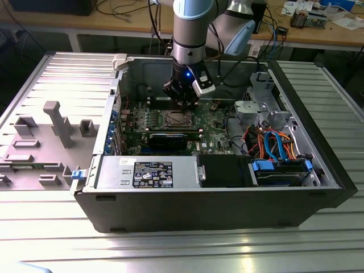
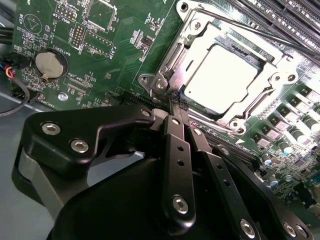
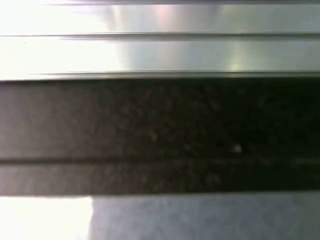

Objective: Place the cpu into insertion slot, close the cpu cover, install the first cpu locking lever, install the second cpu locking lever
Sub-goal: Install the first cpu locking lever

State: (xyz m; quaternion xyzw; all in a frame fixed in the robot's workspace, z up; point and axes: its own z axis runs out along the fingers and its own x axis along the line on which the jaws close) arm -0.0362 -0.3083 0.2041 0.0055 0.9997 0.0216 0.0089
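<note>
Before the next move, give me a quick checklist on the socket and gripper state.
1. cpu seated in the slot: ok, lies flat inside.
2. Cover down over the cpu: ok, frame lies around it.
3. Gripper at the socket corner: ok, tips together by the cover's edge.
4. Lever latched: cannot tell.
5. Gripper above the socket in the exterior view: ok.

Exterior view looks down from afar; second wrist view closely shares its motherboard (image 1: 170, 122).
</note>
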